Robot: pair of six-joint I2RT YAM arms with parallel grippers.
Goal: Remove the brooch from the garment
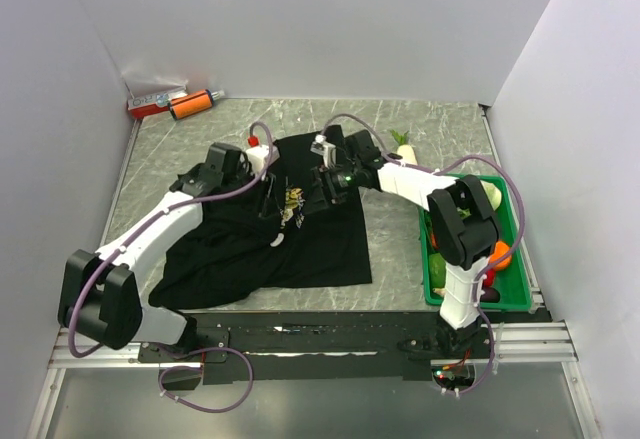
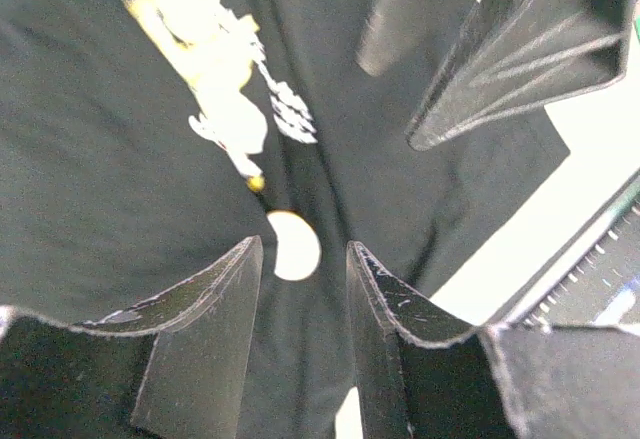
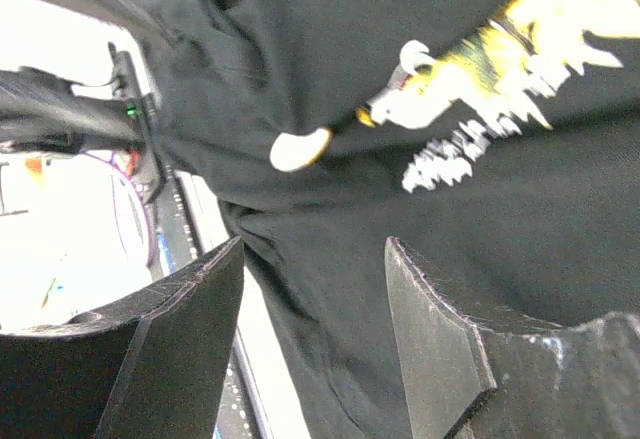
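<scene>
The black T-shirt (image 1: 300, 244) lies spread on the table, its print (image 1: 292, 202) between my two grippers. The brooch, a small pale crescent-like piece with a yellowish rim, sits on the shirt just below the print in the left wrist view (image 2: 294, 245), the right wrist view (image 3: 298, 149) and the top view (image 1: 277, 242). My left gripper (image 2: 303, 247) is open and empty, well above the shirt, the brooch just beyond its fingertips. My right gripper (image 3: 315, 244) is open and empty over bare shirt fabric, short of the brooch. Its fingers (image 2: 520, 49) show in the left wrist view.
A green bin (image 1: 522, 259) with vegetables stands at the right edge, and a white radish (image 1: 405, 149) lies behind it. Red and orange items (image 1: 170, 106) lie at the back left corner. A small red-capped thing (image 1: 255, 142) sits by the left wrist. White walls enclose the table.
</scene>
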